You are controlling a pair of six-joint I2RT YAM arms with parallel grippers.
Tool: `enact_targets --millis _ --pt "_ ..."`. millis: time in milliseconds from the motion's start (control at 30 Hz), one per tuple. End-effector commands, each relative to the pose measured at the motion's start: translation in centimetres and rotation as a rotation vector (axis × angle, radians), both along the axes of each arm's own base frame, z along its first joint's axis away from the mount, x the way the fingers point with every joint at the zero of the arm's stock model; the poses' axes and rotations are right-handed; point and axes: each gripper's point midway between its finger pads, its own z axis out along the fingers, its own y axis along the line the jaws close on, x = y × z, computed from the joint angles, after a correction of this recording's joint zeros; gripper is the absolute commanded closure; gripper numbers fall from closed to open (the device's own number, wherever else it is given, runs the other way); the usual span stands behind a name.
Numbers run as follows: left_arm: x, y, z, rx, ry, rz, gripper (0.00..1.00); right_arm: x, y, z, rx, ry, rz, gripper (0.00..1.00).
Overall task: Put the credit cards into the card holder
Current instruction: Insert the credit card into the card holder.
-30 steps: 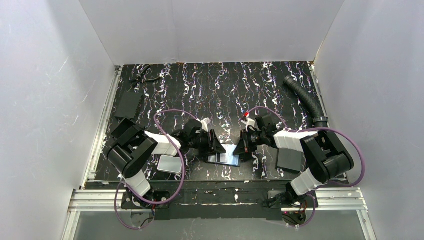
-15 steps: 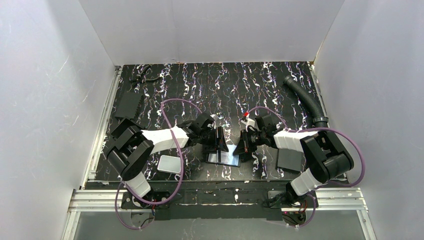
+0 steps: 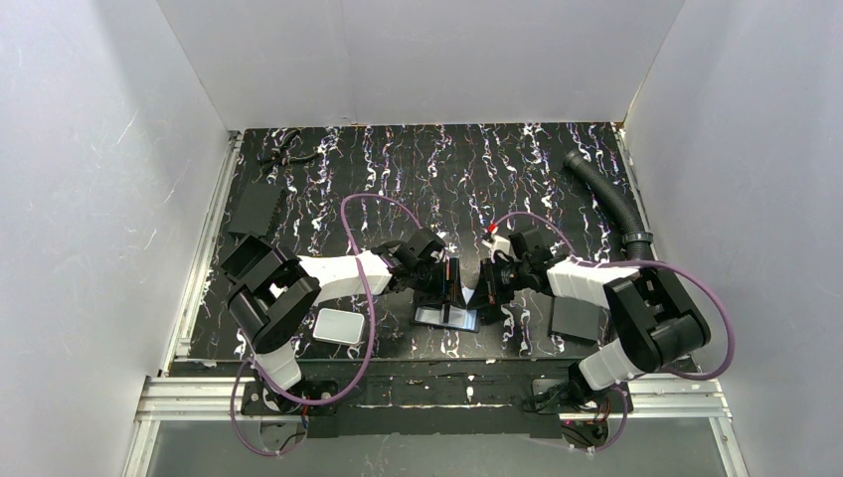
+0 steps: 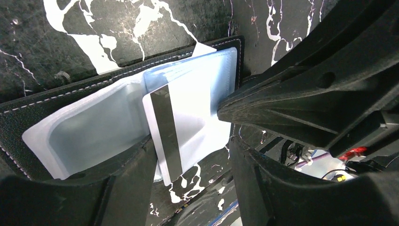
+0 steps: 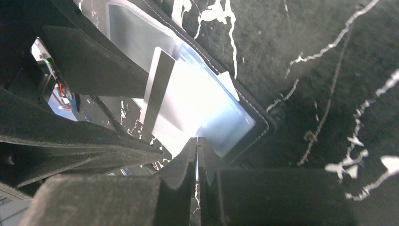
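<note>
Credit card [image 4: 188,125] with a dark stripe down one side lies between the open fingers of my left claw [image 4: 192,146]. The fingers stand partly apart and have been opening around the card, so I read it as not gripped. Its far end lies over the bluish clear pockets of the card holder [image 4: 89,136]. The holder is spread open and flat on the desk [image 3: 398,179], near the front edge and between the two arms. I cannot tell whether the card has entered a pocket or only lies on top.

On my right wrist view, the right claw [image 5: 196,148] is closed almost to nothing, its fingertips pinching the rim of a clear pocket at the holder's edge. Both claws are close together over the holder. A white slab [image 3: 338,326] lies just beside the left arm, and a black plate [image 3: 577,318] lies beside the right arm.
</note>
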Motion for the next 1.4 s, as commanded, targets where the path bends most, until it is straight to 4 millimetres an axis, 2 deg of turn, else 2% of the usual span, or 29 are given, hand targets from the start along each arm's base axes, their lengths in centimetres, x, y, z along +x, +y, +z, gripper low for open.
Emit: enact_targets --millis 0,133,267,500,667,767,900,1033,1167,1367 --pt "0.3 0.4 0.5 0.039 -0.035 -0.016 0.43 0.6 -1.5 1.0 -0.104 -0.032 -0.047 0.87" --pt "0.1 0.1 0.4 0.033 -0.02 -0.024 0.42 0.9 -2.3 2.0 -0.137 -0.041 -0.089 0.79" --pt "0.0 0.0 0.2 0.027 -0.016 -0.027 0.42 0.7 -2.4 2.2 -0.133 -0.031 -0.098 0.77" --pt "-0.1 -1.1 0.1 0.008 0.01 -0.042 0.44 0.3 -2.3 0.1 -0.124 -0.001 -0.093 0.86" --pt "-0.7 -2.9 -0.4 -0.002 0.032 -0.076 0.44 0.1 -1.9 -0.8 -0.097 0.008 -0.081 0.92" --pt "-0.7 -2.5 -0.4 0.008 0.023 -0.064 0.43 0.2 -2.0 -0.7 -0.105 0.001 -0.077 0.94" --pt "-0.8 -1.8 0.1 0.028 0.01 -0.074 0.41 0.3 -2.4 -0.2 -0.122 -0.017 -0.085 0.94" --pt "-0.9 -1.7 0.6 0.015 0.01 -0.079 0.39 0.6 -3.1 0.5 -0.126 -0.019 -0.109 0.88" --pt "-1.1 -2.4 0.7 -0.004 0.03 -0.098 0.39 0.8 -3.2 0.6 -0.112 -0.018 -0.119 0.87" --pt "-1.3 -4.3 0.9 -0.056 0.057 -0.107 0.38 0.6 -2.3 0.1 -0.056 0.018 -0.117 0.88"
